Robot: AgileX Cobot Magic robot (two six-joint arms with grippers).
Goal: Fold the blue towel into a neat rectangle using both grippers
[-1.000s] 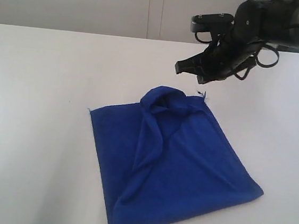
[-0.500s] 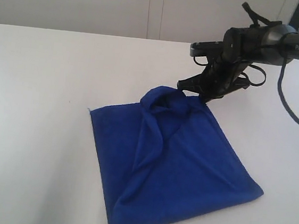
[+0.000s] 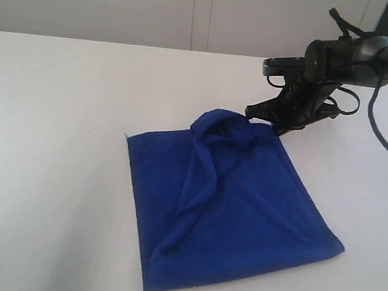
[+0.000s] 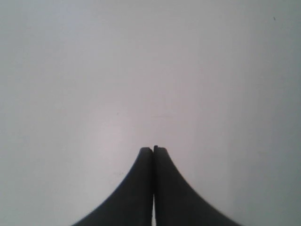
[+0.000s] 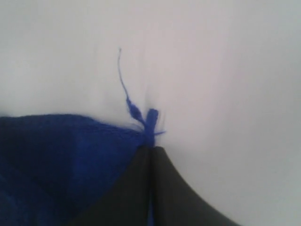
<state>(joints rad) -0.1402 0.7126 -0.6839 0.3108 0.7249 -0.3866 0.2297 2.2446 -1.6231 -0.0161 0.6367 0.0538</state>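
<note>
The blue towel [image 3: 229,205] lies roughly folded on the white table [image 3: 56,138], with a bunched ridge running to a hump at its far corner. My right gripper [image 3: 269,123] is down at that far corner, shut and pressing on the towel's corner; the right wrist view shows the blue towel [image 5: 61,160] under the tips of the black fingers [image 5: 136,188], with the thread tag [image 5: 134,110] sticking out past the right gripper [image 5: 151,149]. In its own wrist view the left gripper [image 4: 153,149] is shut with nothing in it, over bare table; the exterior view does not show it.
A pale wall panel [image 3: 194,13] stands behind the table's far edge. The right arm's black cables [image 3: 383,131] loop over the table's right side.
The right gripper came down from above the towel to its far corner and pressed on it. The whole towel has slid slightly to the right.
</note>
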